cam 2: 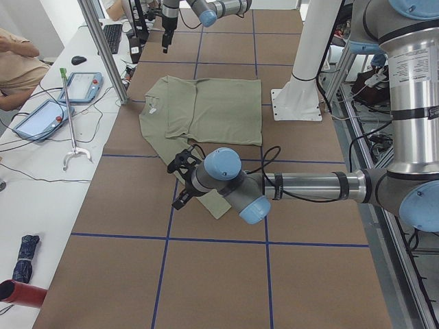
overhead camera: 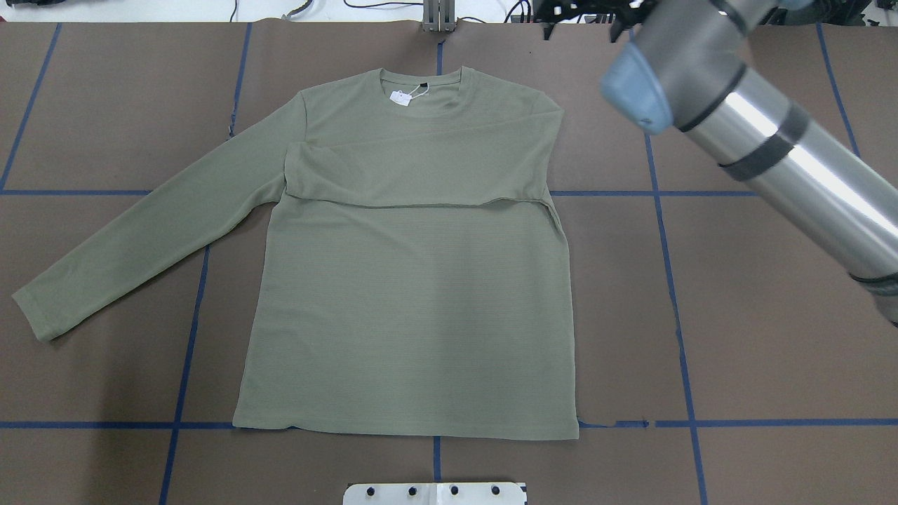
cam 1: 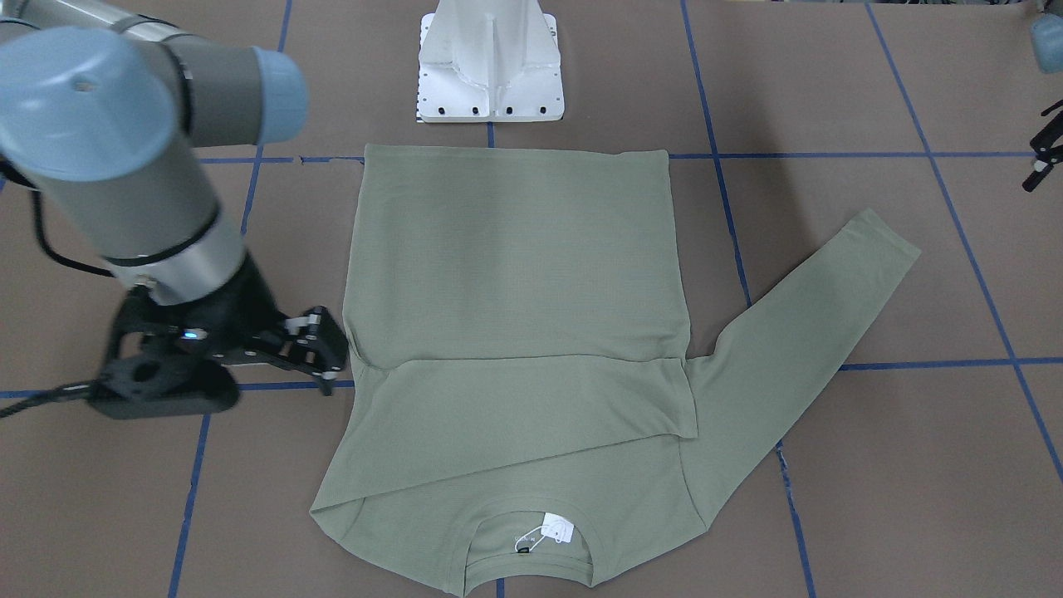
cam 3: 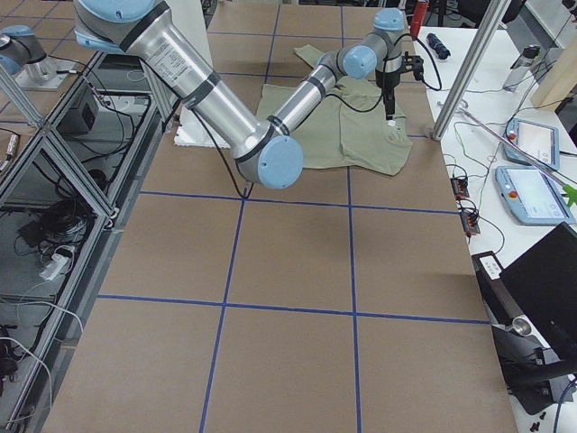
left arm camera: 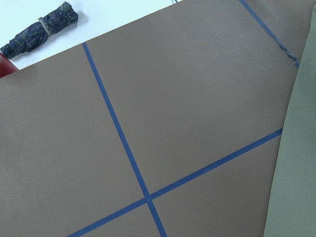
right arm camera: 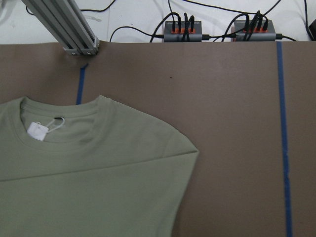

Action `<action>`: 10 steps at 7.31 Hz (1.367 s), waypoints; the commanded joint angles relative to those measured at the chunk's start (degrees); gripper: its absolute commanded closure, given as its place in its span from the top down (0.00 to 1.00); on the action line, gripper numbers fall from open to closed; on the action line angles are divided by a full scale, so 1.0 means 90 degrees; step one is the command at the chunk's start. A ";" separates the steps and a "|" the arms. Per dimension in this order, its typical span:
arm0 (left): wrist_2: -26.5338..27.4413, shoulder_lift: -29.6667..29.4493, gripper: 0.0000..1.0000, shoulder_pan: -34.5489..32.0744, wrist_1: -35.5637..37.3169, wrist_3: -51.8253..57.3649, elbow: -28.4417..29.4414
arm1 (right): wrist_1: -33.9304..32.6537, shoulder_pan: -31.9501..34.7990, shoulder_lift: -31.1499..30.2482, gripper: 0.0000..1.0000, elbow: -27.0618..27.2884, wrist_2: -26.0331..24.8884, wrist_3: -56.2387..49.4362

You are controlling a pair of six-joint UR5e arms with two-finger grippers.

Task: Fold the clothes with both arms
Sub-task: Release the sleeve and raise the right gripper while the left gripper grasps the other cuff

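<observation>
Brown and ruled by blue tape lines, the tabletop (overhead camera: 736, 351) spreads out on every side of the shirt (overhead camera: 414, 315). The right arm (overhead camera: 772, 154) slants in over the shirt's right side, raised above it. The left arm (cam 2: 309, 185) stretches out beyond the shirt's left side, toward the end of the outstretched sleeve. The sage-green shirt itself lies flat on the tabletop with its round collar (overhead camera: 421, 81) open to view. Its left sleeve (overhead camera: 140, 238) runs straight out from the shoulder over bare tabletop. Its right sleeve (overhead camera: 421, 175) is folded across the chest, the cuff reaching the left armpit. A white pedestal base (cam 1: 490, 75) stands just off the shirt's hem.

The right fingers (cam 1: 325, 342) hang in the air beside the shirt's right shoulder, clear of the cloth; they stand wide apart. The left fingers (cam 2: 180, 197) hover near the cuff of the outstretched sleeve, gripping none of it that shows, and they stand wide apart too. A white tag (overhead camera: 400, 98) lies inside the shirt's collar.
</observation>
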 commanded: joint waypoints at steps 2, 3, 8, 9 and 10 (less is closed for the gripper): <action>0.1354 0.0616 1.00 0.1572 -0.0668 -0.0422 0.0005 | 0.0055 0.0749 -0.2587 1.00 0.1891 0.0609 -0.1040; 0.1551 0.0647 1.00 0.2117 -0.0679 -0.0829 0.0005 | 0.0075 0.0758 -0.3117 1.00 0.2283 0.0551 -0.1139; 0.2940 0.0618 1.00 0.4328 -0.0825 -0.2180 0.0044 | 0.0124 0.0759 -0.3503 1.00 0.2522 0.0501 -0.1110; 0.3153 0.0618 0.92 0.4455 -0.0815 -0.2180 0.0063 | 0.0124 0.0759 -0.3503 1.00 0.2522 0.0501 -0.1110; 0.3174 0.0618 0.73 0.4486 -0.0815 -0.2180 0.0102 | 0.0124 0.0759 -0.3503 1.00 0.2522 0.0501 -0.1101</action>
